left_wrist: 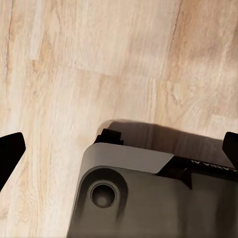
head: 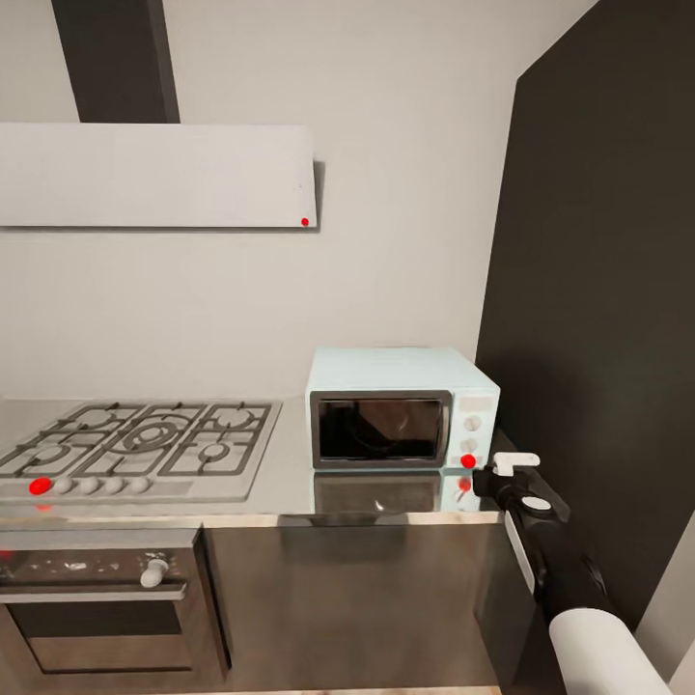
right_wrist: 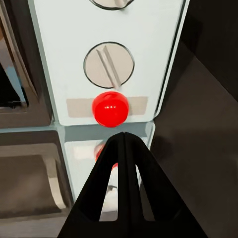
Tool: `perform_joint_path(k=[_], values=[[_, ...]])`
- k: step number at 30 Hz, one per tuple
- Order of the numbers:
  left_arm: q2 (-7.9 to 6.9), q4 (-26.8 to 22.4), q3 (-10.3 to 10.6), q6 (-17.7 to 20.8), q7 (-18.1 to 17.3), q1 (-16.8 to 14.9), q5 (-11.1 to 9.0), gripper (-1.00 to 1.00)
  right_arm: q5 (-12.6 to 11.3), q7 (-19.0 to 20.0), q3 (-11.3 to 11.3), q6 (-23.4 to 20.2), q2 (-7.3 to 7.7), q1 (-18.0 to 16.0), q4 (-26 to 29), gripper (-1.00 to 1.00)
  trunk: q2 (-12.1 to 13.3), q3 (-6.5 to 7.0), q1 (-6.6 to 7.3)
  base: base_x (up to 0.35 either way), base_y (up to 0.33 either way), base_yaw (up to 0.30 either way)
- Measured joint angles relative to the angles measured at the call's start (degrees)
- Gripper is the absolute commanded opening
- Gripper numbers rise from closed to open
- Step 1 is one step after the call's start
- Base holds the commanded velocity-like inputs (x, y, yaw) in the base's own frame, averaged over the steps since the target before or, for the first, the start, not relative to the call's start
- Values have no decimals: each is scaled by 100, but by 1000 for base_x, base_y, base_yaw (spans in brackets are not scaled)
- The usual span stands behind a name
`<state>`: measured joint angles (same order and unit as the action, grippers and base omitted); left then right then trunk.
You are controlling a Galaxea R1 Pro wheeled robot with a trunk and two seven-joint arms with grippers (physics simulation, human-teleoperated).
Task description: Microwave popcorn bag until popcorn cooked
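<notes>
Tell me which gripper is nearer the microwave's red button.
Right. The right gripper, fingers together, sits just short of the red button on the microwave. The left gripper hangs open over the wooden floor.

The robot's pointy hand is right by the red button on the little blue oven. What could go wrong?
The shut right end effector sits just short of the red button, a small target; it might slip off and bump the dial instead. Also, the microwave door looks closed and its dark glass hides whether anything's inside.

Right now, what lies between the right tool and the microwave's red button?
Nothing: the right wrist view shows bare countertop between the shut right tool and the red button.
</notes>
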<state>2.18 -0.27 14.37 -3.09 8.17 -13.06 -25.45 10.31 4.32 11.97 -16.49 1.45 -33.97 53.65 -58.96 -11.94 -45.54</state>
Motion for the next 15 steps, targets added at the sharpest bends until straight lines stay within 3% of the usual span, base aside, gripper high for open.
perform_joint_path(k=[15], values=[[3,3,0,7,0,0,0,100,35,-27,-16,50,-3,0,-181,-100,-1,0,1,25,0,0]])
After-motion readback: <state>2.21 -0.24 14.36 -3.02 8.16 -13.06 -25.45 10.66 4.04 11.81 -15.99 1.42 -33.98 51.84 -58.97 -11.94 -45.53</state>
